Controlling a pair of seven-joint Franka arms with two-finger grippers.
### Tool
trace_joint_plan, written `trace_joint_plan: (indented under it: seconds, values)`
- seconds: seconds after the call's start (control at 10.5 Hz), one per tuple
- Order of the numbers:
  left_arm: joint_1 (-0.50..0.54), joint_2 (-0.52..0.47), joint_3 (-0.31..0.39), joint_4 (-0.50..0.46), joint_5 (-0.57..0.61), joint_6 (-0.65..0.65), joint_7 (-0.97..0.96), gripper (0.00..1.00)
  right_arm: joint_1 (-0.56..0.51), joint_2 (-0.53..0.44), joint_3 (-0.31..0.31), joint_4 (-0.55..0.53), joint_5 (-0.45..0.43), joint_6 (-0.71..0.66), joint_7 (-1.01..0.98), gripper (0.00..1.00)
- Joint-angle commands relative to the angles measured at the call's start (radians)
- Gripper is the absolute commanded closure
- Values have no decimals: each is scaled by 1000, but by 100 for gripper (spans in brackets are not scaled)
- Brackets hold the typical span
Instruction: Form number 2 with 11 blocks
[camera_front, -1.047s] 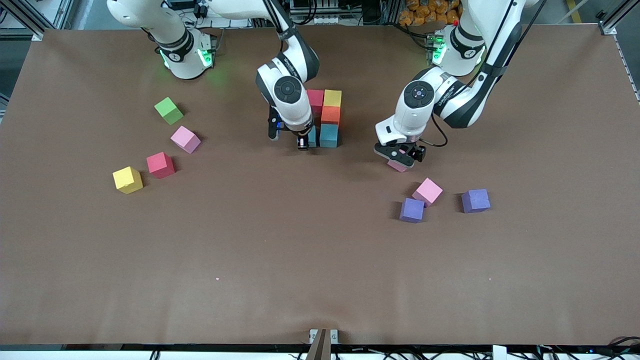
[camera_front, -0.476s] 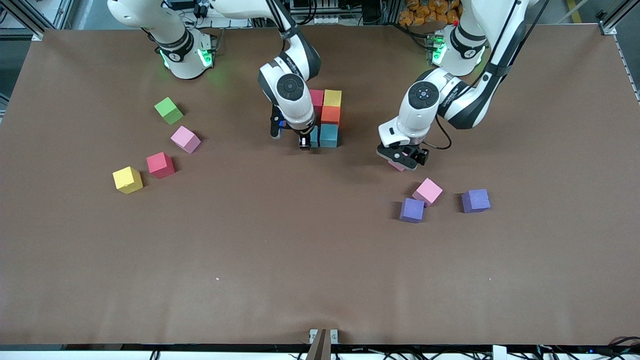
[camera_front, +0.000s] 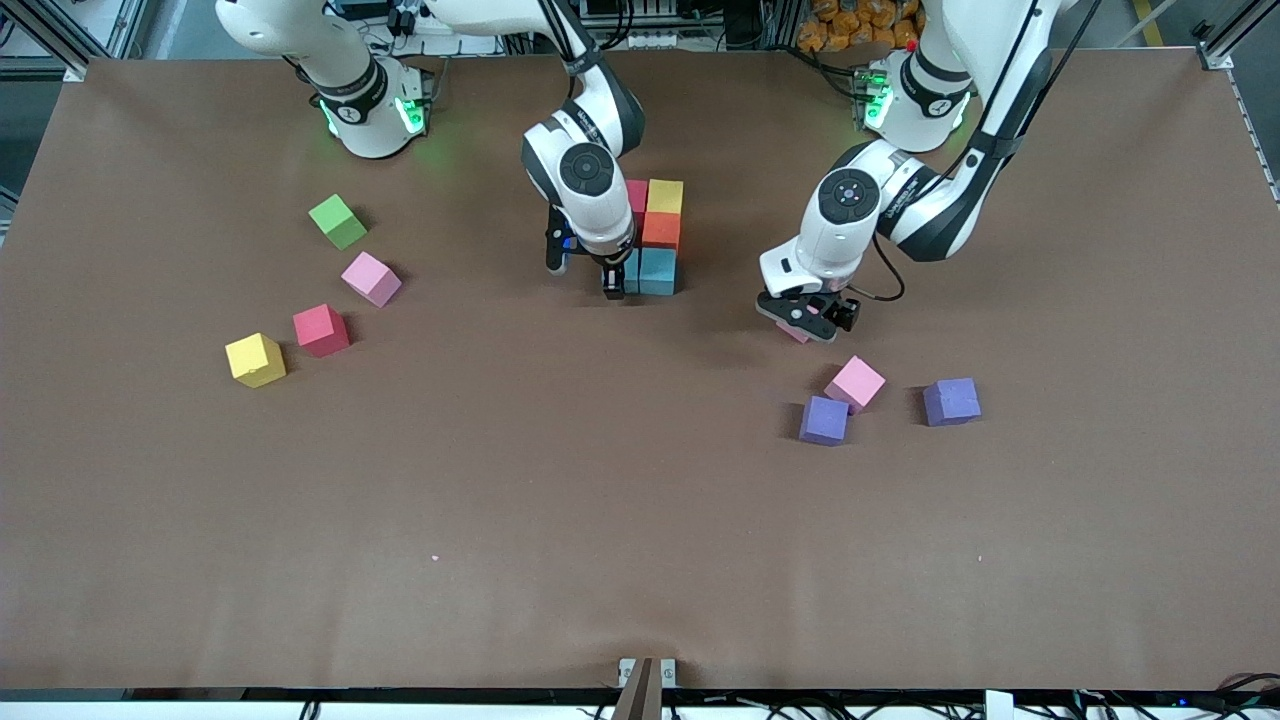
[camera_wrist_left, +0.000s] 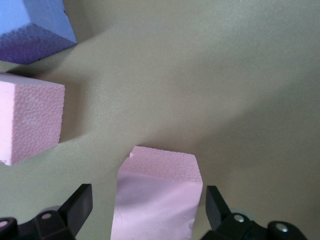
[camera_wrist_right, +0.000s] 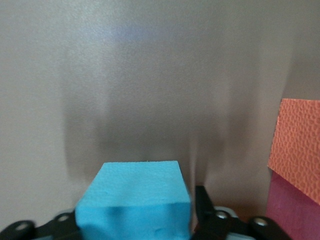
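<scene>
Left gripper (camera_wrist_left: 145, 210) hung spread wide around a pink cube (camera_wrist_left: 157, 192), untouched between its fingers, a light, grainy foam block best pinched on its flat sides, while the right gripper (camera_wrist_right: 135, 225) straddled a blue cube (camera_wrist_right: 134, 200), grip unclear.

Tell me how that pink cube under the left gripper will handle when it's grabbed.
The pink cube between the open left gripper fingers looks like pitted foam: probably light and slightly squashy. Flat faces should grip well; it shouldn't roll.
</scene>
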Motion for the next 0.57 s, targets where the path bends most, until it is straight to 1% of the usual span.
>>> trace_joint_plan:
  seconds: [0.0,0.29,0.38,0.48]
  values:
    - [8,26,-1,3,26,23,8,0,15,6,-16,10,7,-2,30,0]
    - [8,38,-1,4,26,33,10,0,15,-28,-48,10,-4,-50,27,0]
    - [8,44,-1,6,27,46,10,6,17,-46,-57,11,-5,-79,24,0]
    - [8,46,-1,8,27,51,10,26,17,-66,-59,10,-5,-94,24,0]
